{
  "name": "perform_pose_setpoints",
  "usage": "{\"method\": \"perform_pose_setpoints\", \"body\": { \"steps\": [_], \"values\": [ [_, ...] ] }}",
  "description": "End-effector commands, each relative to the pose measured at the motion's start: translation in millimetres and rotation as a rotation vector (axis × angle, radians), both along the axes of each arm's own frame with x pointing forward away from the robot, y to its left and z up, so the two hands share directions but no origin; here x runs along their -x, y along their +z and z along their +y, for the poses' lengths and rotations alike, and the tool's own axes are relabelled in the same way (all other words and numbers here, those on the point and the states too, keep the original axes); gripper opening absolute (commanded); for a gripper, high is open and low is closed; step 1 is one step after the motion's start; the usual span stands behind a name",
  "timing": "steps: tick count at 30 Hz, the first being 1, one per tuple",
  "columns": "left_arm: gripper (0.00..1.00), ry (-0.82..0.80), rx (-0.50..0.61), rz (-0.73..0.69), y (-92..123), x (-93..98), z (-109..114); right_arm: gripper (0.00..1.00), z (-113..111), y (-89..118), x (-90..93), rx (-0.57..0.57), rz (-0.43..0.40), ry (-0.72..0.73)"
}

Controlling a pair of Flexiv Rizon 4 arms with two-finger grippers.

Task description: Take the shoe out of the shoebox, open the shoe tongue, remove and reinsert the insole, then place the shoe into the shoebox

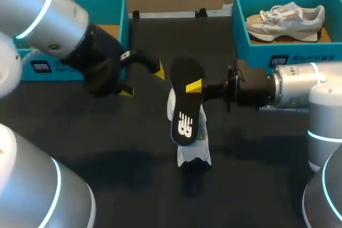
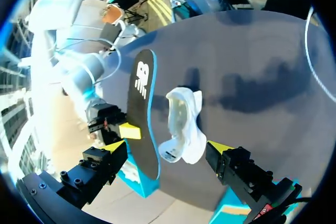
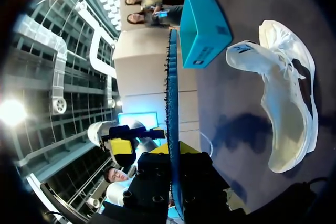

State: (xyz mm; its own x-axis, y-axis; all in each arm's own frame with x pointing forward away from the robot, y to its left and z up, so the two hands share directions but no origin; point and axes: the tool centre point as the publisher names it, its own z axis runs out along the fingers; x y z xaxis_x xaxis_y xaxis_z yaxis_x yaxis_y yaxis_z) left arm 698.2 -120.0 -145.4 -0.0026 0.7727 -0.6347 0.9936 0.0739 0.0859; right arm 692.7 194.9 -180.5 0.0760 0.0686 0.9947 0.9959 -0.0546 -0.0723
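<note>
From above, the right gripper [image 1: 195, 86] comes in from the right. It is clamped on the black insole [image 1: 186, 102] and holds it up over the white shoe [image 1: 191, 141]. The shoe lies on the dark table [image 1: 133, 148] in the middle. The left gripper [image 1: 144, 82] is just left of the insole, with its fingers spread wide and nothing in them. This view looks into the boxes. The left box [image 1: 123, 17] shows just a brown floor. The right box [image 1: 288, 54] has another shoe [image 1: 286, 21] in it.

The left wrist view shows the flat face of the insole [image 2: 139, 124] and its blue edge. The shoe [image 2: 184, 129] lies ahead of the spread fingers, and this view looks into its opening. One yellow tip of the right gripper [image 2: 134, 130] presses on the insole.

The right wrist view shows the insole [image 3: 171, 93] only as a thin edge, pinched between that gripper's own black fingers. The shoe [image 3: 286, 103] lies beside it on its side. The left box [image 3: 202, 30] stands past the shoe, and its inside cannot be seen here.
</note>
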Motion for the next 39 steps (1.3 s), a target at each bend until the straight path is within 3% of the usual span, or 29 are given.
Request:
{"method": "perform_pose_setpoints", "body": {
  "steps": [1, 16, 20, 34, 39],
  "values": [
    [1.0, -0.033, 0.527, -0.039, -11, 0.6, 2, 0.0, 3, 0, 4.9, -0.005, -0.001, -0.006],
    [1.0, -0.057, 0.789, -0.074, -25, -2.6, -5, 0.0, 9, 2, 13.6, -0.013, 0.011, -0.01],
    [1.0, -0.109, 0.728, -0.071, -25, -1.6, -12, 0.0, 9, 3, 14.8, -0.01, 0.014, -0.007],
    [1.0, -0.109, 0.728, -0.071, -25, -1.6, -12, 0.0, 7, 4, 18.1, -0.004, 0.032, 0.023],
    [1.0, -0.069, 0.796, -0.064, -32, -8.2, -26, 0.0, 11, 6, 19.7, -0.008, 0.031, 0.02]
  ]
}}
